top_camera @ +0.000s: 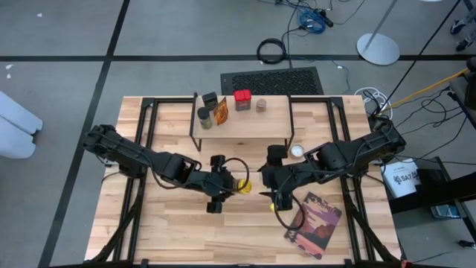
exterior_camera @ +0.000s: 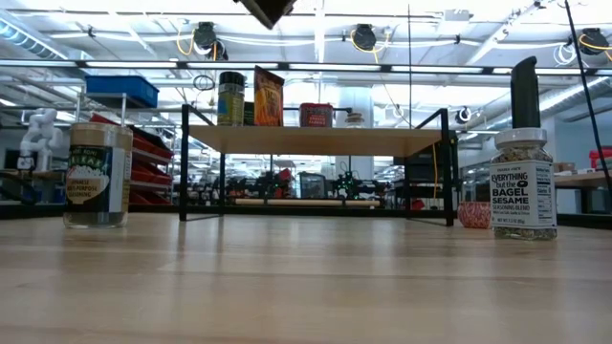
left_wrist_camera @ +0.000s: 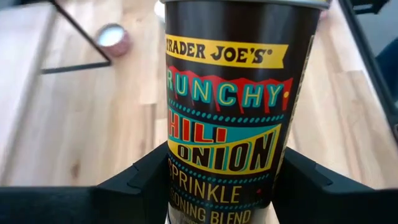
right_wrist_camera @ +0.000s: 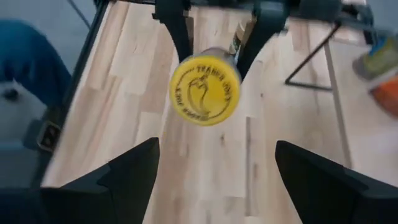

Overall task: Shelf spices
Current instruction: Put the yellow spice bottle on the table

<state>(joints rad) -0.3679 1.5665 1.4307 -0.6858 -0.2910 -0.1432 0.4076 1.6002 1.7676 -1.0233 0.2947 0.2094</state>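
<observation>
Between left gripper (left_wrist_camera: 217, 186) fingers: dark yellow-lidded chili-onion jar (left_wrist_camera: 230, 106), clamped. Right gripper (right_wrist_camera: 217, 162) gapes empty opposite. Advice: keep jar level toward pale plank shelf (top_camera: 245, 123).

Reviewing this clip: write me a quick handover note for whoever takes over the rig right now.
Left pincer: shut on the chili onion jar, mid-table, yellow lid toward the right arm.
Right pincer: open, empty, facing that lid.
Done: five spices on the shelf.
Left: held jar, the bagel sesame jar, the jar opposite it in the low view, and a small white-topped tin beside the shelf.
</observation>
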